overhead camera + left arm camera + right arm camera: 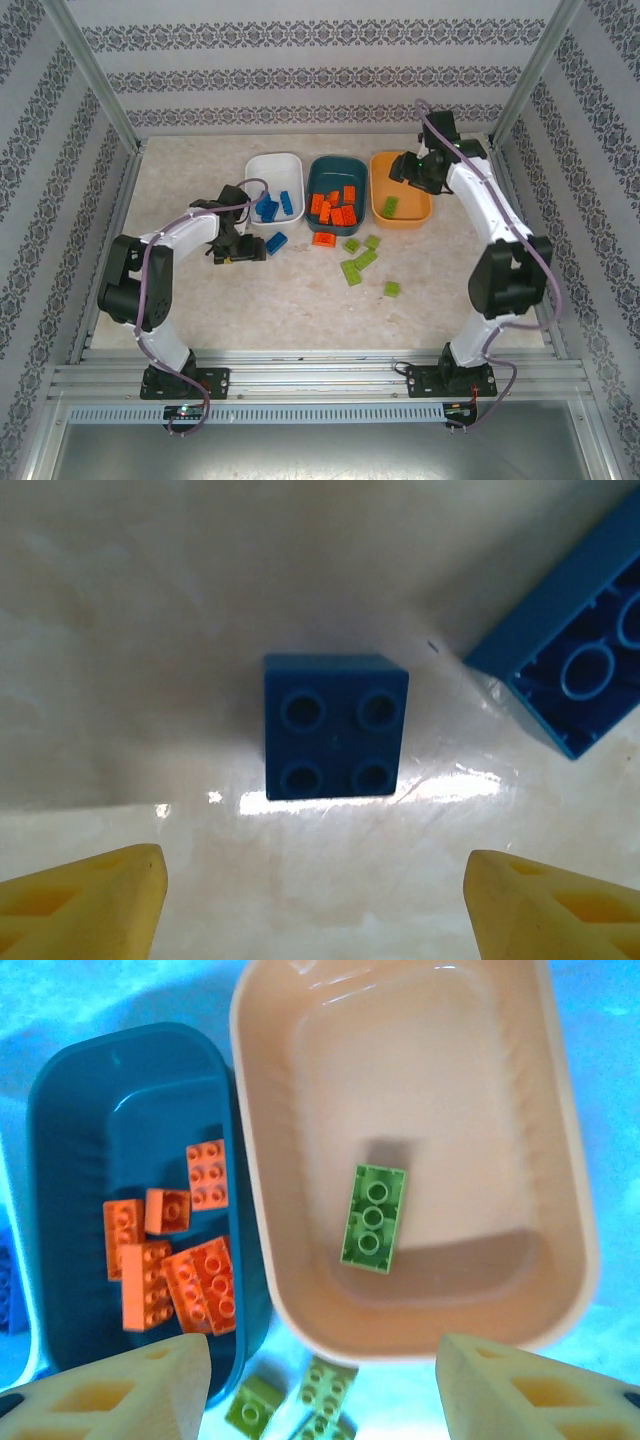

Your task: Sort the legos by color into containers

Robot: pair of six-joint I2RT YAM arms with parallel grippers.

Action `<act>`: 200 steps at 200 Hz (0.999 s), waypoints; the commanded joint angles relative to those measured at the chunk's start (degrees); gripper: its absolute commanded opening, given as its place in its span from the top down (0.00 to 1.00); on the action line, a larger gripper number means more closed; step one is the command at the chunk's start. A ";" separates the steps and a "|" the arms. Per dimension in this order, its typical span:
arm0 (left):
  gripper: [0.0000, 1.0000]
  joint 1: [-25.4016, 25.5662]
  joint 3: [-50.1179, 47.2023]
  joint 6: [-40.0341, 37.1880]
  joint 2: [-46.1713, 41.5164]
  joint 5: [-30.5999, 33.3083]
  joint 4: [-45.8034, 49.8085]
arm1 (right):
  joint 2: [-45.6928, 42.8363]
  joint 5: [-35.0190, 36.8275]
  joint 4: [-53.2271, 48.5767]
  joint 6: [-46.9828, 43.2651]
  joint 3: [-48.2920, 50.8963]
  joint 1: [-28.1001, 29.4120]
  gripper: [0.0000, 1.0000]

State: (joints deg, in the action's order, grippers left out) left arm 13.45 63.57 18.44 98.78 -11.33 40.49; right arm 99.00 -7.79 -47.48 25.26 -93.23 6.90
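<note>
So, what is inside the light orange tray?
One lime green brick lies studs down on the floor of the light orange tray. The rest of the floor is bare; nothing covers it.

Left arm (pixel 180 235) with white links, black joints, purple cable (pixel 150 300), right arm (pixel 480 200) alike, black bolted bases (pixel 185 381), pale yellow wedge fingers (pixel 85 900) with hollow cut-outs

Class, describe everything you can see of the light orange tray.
The light orange tray is a shallow, glossy plastic tub with rounded corners. It stands upright on the table, close beside the dark teal tray. One green brick lies flat inside, studs down. The open right pincer hangs above it.
</note>
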 commanded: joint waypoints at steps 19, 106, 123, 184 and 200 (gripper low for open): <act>0.23 -1.04 2.81 -1.71 3.20 1.03 -1.37 | -10.34 -2.16 0.87 0.10 13.60 1.12 0.39; 0.33 -1.76 3.89 -1.56 7.73 0.99 -3.25 | -23.23 1.39 0.97 3.90 35.70 10.47 0.40; 0.37 -1.75 4.72 -1.87 9.09 0.87 -3.28 | -23.73 2.92 1.77 5.00 38.63 11.90 0.40; 0.66 -1.68 5.74 -2.44 10.87 0.78 -2.70 | -18.02 5.42 2.39 7.89 41.19 15.46 0.38; 0.68 -1.72 4.96 -2.23 9.38 0.92 -2.30 | -15.90 4.94 3.67 7.97 41.53 15.56 0.38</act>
State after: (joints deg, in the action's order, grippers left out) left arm 11.99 69.84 16.73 107.68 -9.87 40.03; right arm 80.27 -4.12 -45.41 31.79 -53.06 21.98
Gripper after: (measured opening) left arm 0.337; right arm 0.616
